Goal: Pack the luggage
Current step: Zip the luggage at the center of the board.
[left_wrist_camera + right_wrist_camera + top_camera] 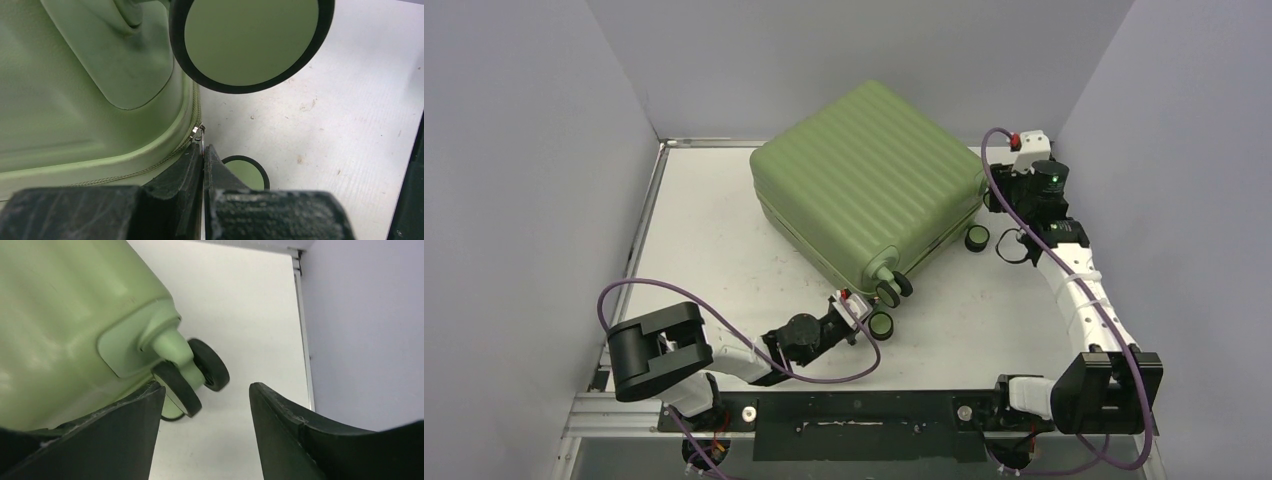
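Currently the luggage (pixel 869 180) lies closed and flat on the white table (pixel 714 230), ribbed shell up. The left gripper (pixel 203 152) sits at the luggage's near corner, just below a caster wheel (pixel 251 42). Its fingers are pressed together on what looks like the metal zipper pull (pixel 201 134), though the contact is partly hidden by the pads. The right gripper (pixel 207 386) is at the luggage's right-hand corner, beside the twin wheels (pixel 192 377) there. Its fingers are spread apart and hold nothing.
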Robot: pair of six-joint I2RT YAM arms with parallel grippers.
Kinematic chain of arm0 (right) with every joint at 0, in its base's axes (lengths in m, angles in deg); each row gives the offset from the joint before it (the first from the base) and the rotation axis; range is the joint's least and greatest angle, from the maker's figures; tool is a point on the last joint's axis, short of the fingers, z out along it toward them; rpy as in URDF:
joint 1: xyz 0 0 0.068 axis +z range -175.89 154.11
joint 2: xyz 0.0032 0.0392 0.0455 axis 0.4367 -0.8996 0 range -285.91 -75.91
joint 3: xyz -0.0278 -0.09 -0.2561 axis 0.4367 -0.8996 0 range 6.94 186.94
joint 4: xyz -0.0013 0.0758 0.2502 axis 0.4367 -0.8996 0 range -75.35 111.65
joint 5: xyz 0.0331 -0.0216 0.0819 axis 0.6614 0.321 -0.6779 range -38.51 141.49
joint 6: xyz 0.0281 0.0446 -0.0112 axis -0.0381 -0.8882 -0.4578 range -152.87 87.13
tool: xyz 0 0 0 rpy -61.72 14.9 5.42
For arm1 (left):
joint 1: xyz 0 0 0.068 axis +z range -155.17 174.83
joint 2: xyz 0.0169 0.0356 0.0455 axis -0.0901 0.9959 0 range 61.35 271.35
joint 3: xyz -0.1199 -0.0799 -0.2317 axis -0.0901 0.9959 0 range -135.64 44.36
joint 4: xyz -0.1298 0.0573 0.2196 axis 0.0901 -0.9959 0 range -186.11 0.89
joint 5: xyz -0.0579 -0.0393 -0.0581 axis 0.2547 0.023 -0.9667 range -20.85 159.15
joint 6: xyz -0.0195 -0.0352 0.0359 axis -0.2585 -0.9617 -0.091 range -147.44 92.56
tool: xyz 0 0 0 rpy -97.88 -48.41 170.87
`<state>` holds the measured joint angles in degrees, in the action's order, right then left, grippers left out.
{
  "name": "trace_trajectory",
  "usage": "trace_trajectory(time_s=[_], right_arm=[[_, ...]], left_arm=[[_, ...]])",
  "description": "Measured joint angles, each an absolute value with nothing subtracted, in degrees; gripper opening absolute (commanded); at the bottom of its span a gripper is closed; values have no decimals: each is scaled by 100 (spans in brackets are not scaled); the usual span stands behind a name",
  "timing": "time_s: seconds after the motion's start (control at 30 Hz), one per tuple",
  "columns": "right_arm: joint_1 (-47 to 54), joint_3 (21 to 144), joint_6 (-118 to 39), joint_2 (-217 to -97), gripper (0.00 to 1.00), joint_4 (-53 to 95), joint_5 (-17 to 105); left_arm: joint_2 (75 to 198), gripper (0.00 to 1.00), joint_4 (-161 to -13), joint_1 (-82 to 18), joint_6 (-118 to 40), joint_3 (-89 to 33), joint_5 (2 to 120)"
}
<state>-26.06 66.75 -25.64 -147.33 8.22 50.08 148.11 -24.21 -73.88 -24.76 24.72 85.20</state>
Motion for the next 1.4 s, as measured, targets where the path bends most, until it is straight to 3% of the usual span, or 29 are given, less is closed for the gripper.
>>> trace_trajectory(time_s=[0.6,0.63,0.8,0.97,1.4], right_arm=[[-2582,7492,-2352,-15819,61,612,4415],[-2577,7523,-2293,-15849,59,577,4415],[-2448,7628,-1874,-15954,29,590,4496],[-2308,7634,-1581,-15967,15,612,4605],[-1926,6823,-1935,-15454,9,1316,5248]], left_arm=[[14643,0,-2589,-7394,-2478,2496,8514],[14643,0,-2589,-7394,-2478,2496,8514],[14643,0,-2589,-7394,-2476,2496,8516],[14643,0,-2583,-7394,-2476,2498,8520],[14300,0,-2615,-7407,-2528,2797,8629]])
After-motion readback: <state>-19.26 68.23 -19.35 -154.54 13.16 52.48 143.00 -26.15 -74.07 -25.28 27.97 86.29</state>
